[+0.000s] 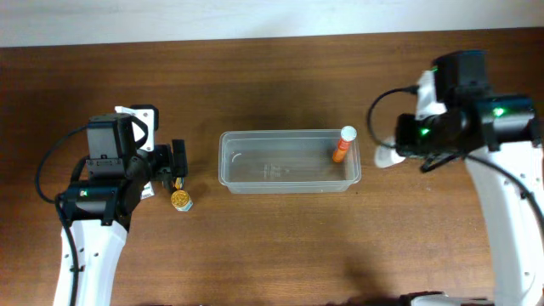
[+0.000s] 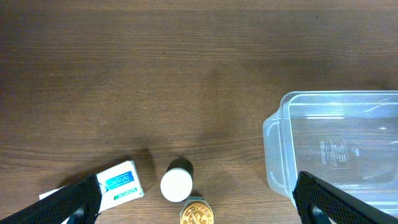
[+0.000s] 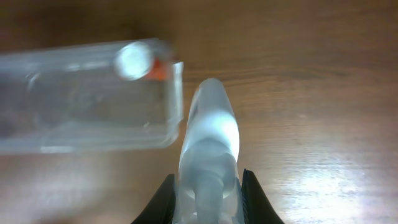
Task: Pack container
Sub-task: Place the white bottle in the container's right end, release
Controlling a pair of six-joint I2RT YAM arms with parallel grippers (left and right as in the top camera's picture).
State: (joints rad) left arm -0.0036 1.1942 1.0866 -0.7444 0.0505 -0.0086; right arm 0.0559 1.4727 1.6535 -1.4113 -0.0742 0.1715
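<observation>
The clear container (image 1: 289,134) stands at the table's middle, with an orange bottle with a white cap (image 1: 342,146) upright in its right end. My right gripper (image 1: 398,153) hovers just right of the container and is shut on a frosted white bottle (image 3: 211,130). The right wrist view also shows the container (image 3: 93,140) and the orange bottle (image 3: 137,60). My left gripper (image 2: 199,198) is open wide, well above a white-capped dark bottle (image 2: 176,183), a gold tin (image 2: 197,213) and a white and blue box (image 2: 121,183). The container (image 2: 280,118) lies to their right.
The gold tin (image 1: 181,200) sits left of the container, below my left gripper (image 1: 176,166). Bare brown wood surrounds the container. A pale wall edge runs along the table's far side.
</observation>
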